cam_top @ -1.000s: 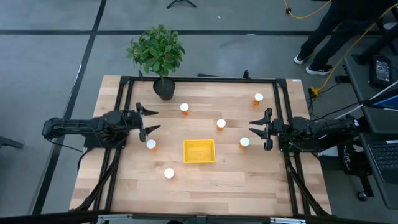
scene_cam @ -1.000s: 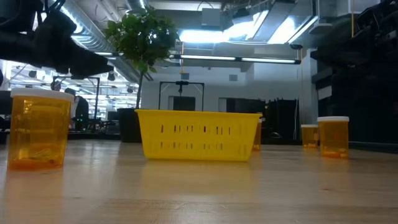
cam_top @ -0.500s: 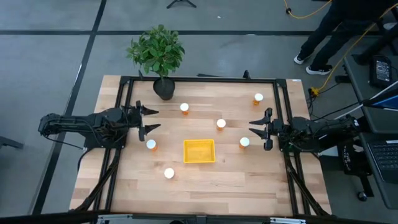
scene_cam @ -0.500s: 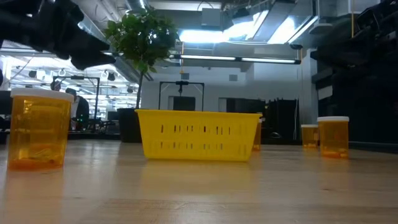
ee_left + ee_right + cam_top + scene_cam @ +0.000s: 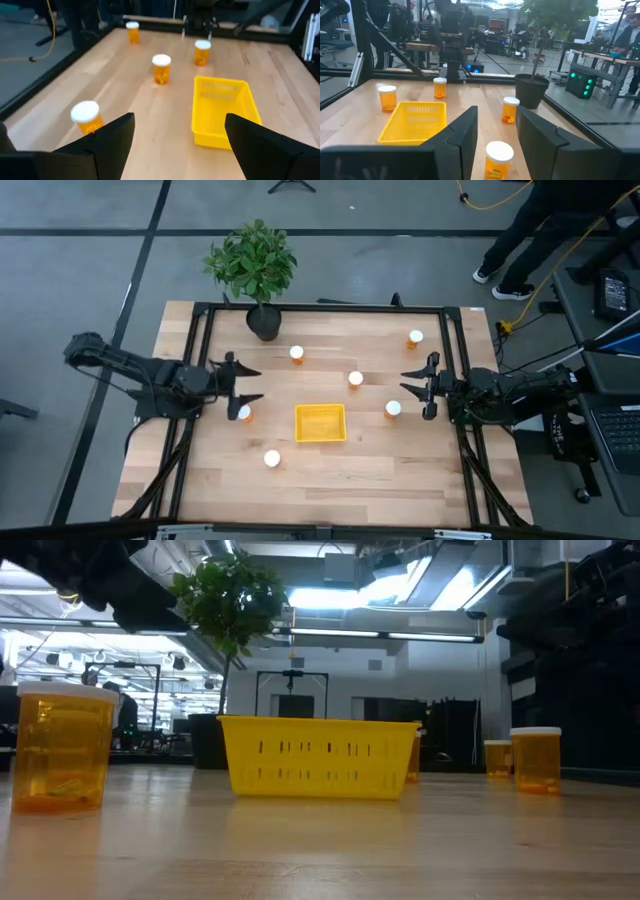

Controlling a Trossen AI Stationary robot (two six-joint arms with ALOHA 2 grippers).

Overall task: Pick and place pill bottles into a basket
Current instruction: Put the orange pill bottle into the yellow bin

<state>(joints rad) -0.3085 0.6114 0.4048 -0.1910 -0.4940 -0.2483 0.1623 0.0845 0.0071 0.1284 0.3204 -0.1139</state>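
Observation:
Six orange pill bottles with white caps stand on their bases on the wooden table: at the far left (image 5: 297,353), far right (image 5: 415,337), centre (image 5: 355,378), right (image 5: 393,408), left (image 5: 243,412) and near left (image 5: 272,458). The yellow basket (image 5: 320,422) sits mid-table, with no bottle in it. My left gripper (image 5: 252,384) is open, just beyond the left bottle, touching nothing. My right gripper (image 5: 405,383) is open at the table's right; the centre bottle (image 5: 497,157) stands ahead of its fingers, apart from them.
A dark pot with a green plant (image 5: 262,322) stands at the far left edge. A black frame (image 5: 320,307) runs around the table. A person (image 5: 530,230) stands beyond the far right corner. Bare wood lies along the near edge.
My left gripper has gone a little toward the table's near and right edges, closer to the left bottle, and its arm has risen in the low view. It stays open. No bottle has moved.

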